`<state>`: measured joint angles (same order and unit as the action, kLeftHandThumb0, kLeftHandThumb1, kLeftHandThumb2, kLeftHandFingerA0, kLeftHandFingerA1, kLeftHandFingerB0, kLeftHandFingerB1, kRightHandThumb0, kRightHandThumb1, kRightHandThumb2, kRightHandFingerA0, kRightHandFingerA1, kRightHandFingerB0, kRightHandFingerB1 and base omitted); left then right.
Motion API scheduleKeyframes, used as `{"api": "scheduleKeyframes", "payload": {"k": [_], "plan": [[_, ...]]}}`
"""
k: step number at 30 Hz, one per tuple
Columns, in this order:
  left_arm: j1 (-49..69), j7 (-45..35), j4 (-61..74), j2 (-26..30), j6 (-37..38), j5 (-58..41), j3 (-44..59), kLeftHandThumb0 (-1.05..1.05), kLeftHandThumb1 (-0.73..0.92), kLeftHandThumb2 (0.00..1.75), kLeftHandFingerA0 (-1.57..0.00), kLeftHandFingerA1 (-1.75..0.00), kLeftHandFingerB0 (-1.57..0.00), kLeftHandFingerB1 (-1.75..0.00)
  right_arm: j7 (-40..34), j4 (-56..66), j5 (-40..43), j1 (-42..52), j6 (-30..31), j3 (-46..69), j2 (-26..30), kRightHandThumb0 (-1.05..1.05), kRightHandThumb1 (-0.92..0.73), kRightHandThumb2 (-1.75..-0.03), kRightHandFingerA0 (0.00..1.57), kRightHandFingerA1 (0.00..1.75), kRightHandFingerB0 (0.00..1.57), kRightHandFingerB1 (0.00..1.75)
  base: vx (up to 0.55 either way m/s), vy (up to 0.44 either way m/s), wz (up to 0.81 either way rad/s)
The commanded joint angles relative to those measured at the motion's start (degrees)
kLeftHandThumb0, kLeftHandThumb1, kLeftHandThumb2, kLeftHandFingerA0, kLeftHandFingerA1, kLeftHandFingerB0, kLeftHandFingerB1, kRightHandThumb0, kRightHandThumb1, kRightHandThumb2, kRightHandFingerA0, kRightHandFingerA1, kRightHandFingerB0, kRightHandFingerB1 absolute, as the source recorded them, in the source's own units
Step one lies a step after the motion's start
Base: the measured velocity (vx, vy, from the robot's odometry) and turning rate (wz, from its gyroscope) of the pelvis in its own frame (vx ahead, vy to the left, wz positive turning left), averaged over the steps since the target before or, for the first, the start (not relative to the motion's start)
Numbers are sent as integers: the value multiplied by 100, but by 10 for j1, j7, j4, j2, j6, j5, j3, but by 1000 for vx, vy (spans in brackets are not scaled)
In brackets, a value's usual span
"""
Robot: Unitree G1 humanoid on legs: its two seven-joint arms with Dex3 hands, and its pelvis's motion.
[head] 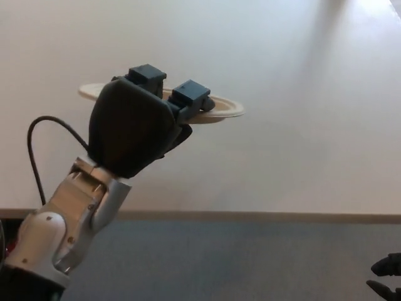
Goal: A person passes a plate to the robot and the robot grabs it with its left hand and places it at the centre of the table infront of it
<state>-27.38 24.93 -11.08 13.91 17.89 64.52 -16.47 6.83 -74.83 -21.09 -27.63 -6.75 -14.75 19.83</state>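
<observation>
One plate (222, 110), seen nearly edge-on, is held above the tabletop (301, 138) toward its left side; left hand (135, 128) has two fingers (191, 95) clamped over the rim. Right hand (385, 276) at bottom right corner, fingers open. Risk: shallow rim grip, plate may tilt & slip out.

Single head view: the camera looked steeply down onto the table (301, 125) from close above its near edge, facing away from the robot; below that edge, a strip of floor (238, 263) filled the frame's bottom.
</observation>
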Motion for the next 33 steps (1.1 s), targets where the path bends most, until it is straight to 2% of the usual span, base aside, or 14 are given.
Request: {"api": "scheduleKeyframes", "payload": {"k": [1,10,11,15,16,17,18,21,22,23,26,30,31,33], "plan": [[-49,37,-86,8,-21,33,-54,-33,55,59,-102,-145,-79,-53,4,-2,-5,-5,5,0,8,-73,-85,-65,33,57,28,44,0,0,0],[-119,79,-229,3,-41,33,-123,-32,54,58,-99,-141,-76,-49,4,0,-7,-10,2,-2,6,-74,-84,-65,35,56,30,43,0,0,0],[-128,72,-253,-2,-43,26,-126,-27,54,58,-97,-139,-71,-47,5,0,-7,-10,0,-2,6,-74,-67,-108,35,63,22,53,0,0,0],[-147,26,-299,-13,-55,-11,-120,-28,59,59,-91,-138,-69,-46,7,1,-7,-11,-4,-2,7,-74,-66,-108,37,64,22,52,0,0,0],[-145,-7,-302,-24,-65,-42,-103,-30,69,62,-86,-131,-65,-43,7,0,-6,-11,-4,-1,7,-74,-84,-65,36,55,30,43,0,0,0],[-145,-21,-304,-29,-69,-56,-96,-30,69,62,-86,-131,-65,-43,8,0,-6,-11,-4,-1,7,-74,-84,-65,36,55,30,43,0,0,0],[-147,-73,-299,-43,-101,-80,-79,-41,52,87,-75,-92,-30,-48,9,2,-11,-15,-5,-5,9,-74,-84,-65,38,56,29,44,0,0,0],[-146,-140,-290,-60,-138,-114,-53,-40,67,60,-63,-62,-28,-30,8,2,-14,-18,-3,-8,9,-76,-83,-66,39,57,29,44,0,0,0],[-152,-222,-267,-63,-170,-139,-41,-64,53,76,-9,-39,-8,-34,9,2,-13,-21,-2,-7,11,-76,-84,-66,38,57,30,44,0,0,0],[-154,-273,-254,-65,-187,-162,-29,-63,42,79,-1,-31,-6,-27,10,2,-13,-22,0,-7,11,-74,-67,-109,38,64,21,52,0,0,0],[-166,-364,-246,-70,-213,-223,2,-85,48,89,0,-16,0,0,8,1,-12,-22,4,-5,9,-74,-67,-109,35,62,21,52,0,0,0],[-167,-406,-233,-70,-230,-236,11,-88,48,93,0,-17,0,0,7,2,-14,-20,1,-6,9,-75,-68,-109,34,63,23,53,0,0,0],[-167,-418,-232,-69,-229,-243,13,-104,68,64,0,-25,0,-1,7,1,-13,-20,2,-5,9,-75,-68,-109,35,62,23,53,0,0,0],[-163,-437,-229,-61,-219,-248,12,-105,79,65,0,-24,0,0,7,2,-14,-20,3,-6,10,-75,-68,-109,36,63,23,53,0,0,0]]}}
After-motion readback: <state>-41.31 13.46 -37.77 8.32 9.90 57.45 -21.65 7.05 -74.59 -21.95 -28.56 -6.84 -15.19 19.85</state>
